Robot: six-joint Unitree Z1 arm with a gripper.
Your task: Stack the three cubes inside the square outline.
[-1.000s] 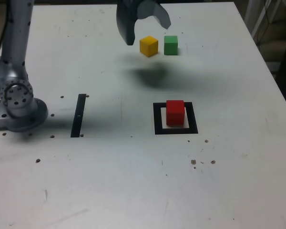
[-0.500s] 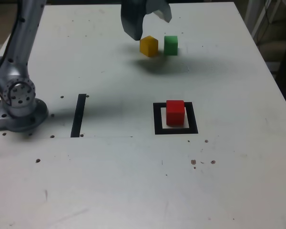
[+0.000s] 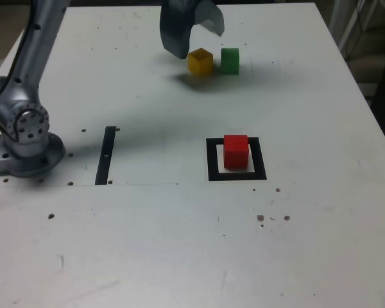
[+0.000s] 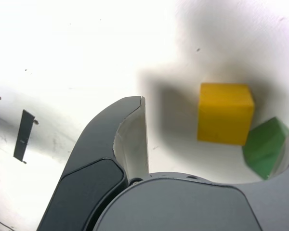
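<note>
Red cube (image 3: 236, 151) sat inside the square outline (image 3: 212, 160), on its pale centre: first layer judged done. Yellow cube (image 3: 200, 61) and green cube (image 3: 230, 60) rested on the white tabletop (image 3: 179, 244) toward the far edge, just beside each other, yellow on the exterior view's left. Neither stacked yet, so two placements were left.

Claw (image 3: 191, 35) hung over the yellow cube with jaws spread wide, empty. In the wrist view the yellow cube (image 4: 225, 113) lay in the gap between the jaws, not touched by either as far as could be seen; green cube (image 4: 264, 147) pressed close to its corner and partly hidden by the far jaw. Judged: lining up a grasp on yellow, with green crowding one side.

Against the frame a second earlier: claw had dropped lower and closer onto the yellow cube, its shadow shrunk and drawn in under it. Cubes, outline and thin black strip (image 3: 106, 154) unmoved. Jaw opening unchanged.
</note>
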